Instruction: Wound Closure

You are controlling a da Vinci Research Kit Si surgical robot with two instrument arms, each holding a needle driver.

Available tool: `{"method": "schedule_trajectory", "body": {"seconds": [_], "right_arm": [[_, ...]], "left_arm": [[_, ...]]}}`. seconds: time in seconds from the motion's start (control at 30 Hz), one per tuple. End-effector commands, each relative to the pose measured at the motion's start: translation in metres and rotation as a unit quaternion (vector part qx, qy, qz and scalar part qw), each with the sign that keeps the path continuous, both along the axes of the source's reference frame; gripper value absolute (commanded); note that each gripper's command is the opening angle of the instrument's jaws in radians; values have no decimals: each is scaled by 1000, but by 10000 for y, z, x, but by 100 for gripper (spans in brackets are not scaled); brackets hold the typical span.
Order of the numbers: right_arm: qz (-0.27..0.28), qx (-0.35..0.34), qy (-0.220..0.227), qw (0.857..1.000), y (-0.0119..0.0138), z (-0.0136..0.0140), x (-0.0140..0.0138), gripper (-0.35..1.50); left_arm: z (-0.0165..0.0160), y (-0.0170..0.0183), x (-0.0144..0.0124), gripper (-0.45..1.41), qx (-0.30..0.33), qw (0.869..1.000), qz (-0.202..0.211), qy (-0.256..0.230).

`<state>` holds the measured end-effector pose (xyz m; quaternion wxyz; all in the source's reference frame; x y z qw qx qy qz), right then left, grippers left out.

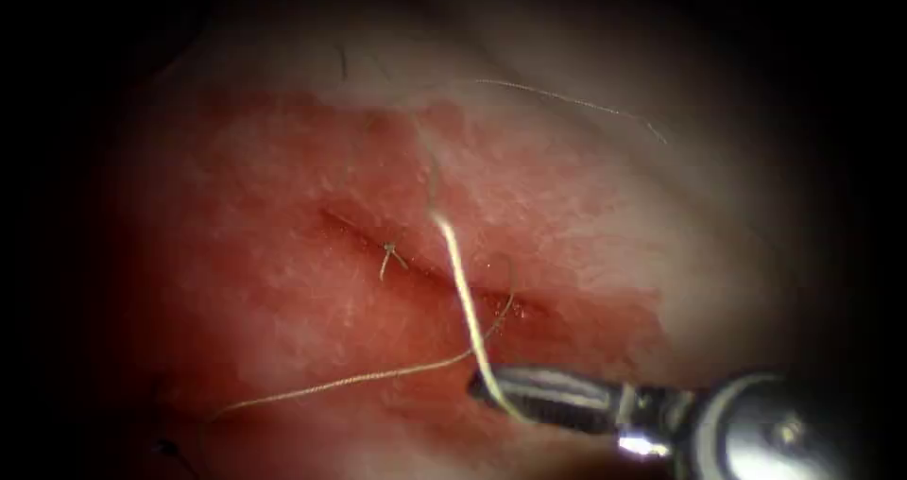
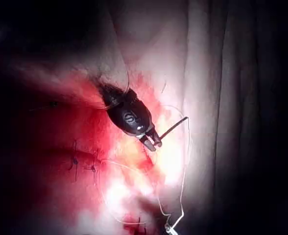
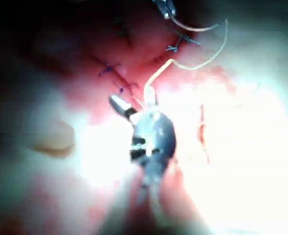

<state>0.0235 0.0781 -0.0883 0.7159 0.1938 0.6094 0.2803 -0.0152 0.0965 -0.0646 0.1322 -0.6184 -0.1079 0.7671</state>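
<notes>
The cut runs slantwise across the red tissue, with one tied stitch on it. My right tool lies below the cut's right end. Its jaws are open, one of them under the pale thread, which rises taut from them across the cut. In the right wrist view this tool has thread leading off toward the left tool. In the left wrist view the left tool hangs over the tissue, shut on the dark needle near one end. The needle is clear of the tissue.
A slack length of thread trails from the cut's right end toward the lower left. Another thin strand lies on the pale tissue above. Several earlier stitches cross the tissue. Red fluid wets the cut's edges.
</notes>
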Motion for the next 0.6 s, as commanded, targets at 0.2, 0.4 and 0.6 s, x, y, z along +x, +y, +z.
{"method": "schedule_trajectory", "body": {"seconds": [0.2, 0.4, 0.6], "right_arm": [[-25, -15, -13, 999, 20, 36, -54, 135], [-29, -22, 9, 999, 20, 53, -65, 133], [-30, -39, -34, 998, 18, 97, -53, 115]], "left_arm": [[5, 7, 17, -35, 1, 1000, -4, 7], [-8, 28, 81, -35, 11, 998, -54, 21], [-4, 30, 79, -35, 11, 998, -63, 22]]}}
